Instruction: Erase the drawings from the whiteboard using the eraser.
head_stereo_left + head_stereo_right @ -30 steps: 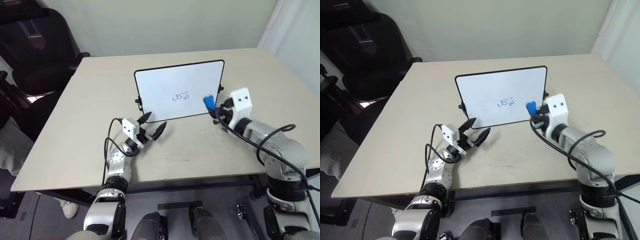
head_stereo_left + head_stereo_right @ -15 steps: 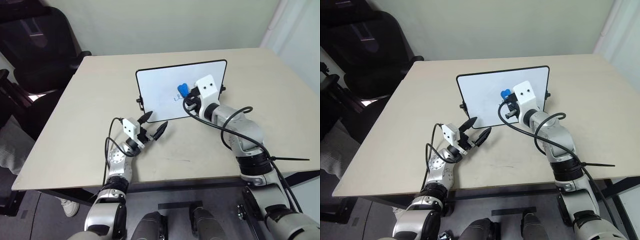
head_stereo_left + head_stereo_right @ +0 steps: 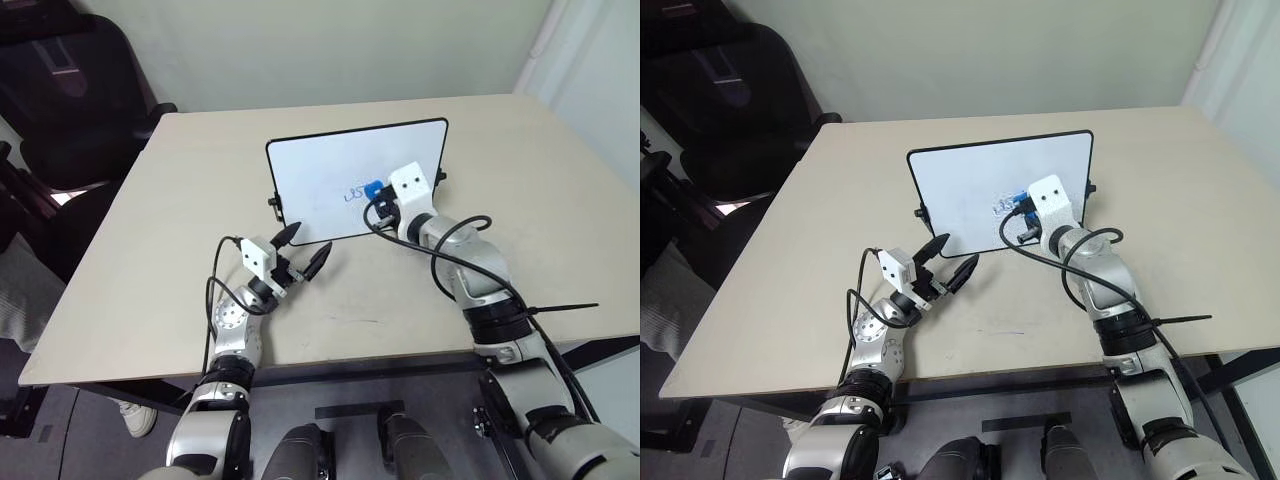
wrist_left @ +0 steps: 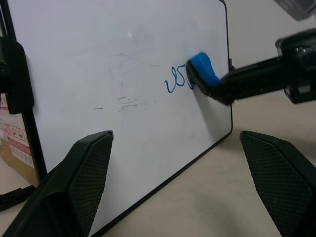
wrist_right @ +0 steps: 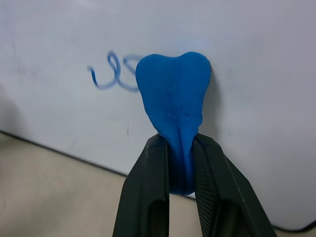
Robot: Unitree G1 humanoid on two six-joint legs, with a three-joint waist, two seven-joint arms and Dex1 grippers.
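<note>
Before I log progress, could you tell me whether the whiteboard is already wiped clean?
No: blue drawings remain on the whiteboard beside the eraser.

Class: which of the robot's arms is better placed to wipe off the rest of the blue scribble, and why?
The right. Its pincer grips the eraser at the drawings on the whiteboard. The left pincer hangs open and empty before the board's lower edge.

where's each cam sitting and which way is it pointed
Head views: forward and down over the table; both arms show, and the whiteboard.
Left wrist view: along the open left gripper at the board.
Right wrist view: along the right gripper, shut on the eraser, beside the drawings.
All share board and eraser.
</note>
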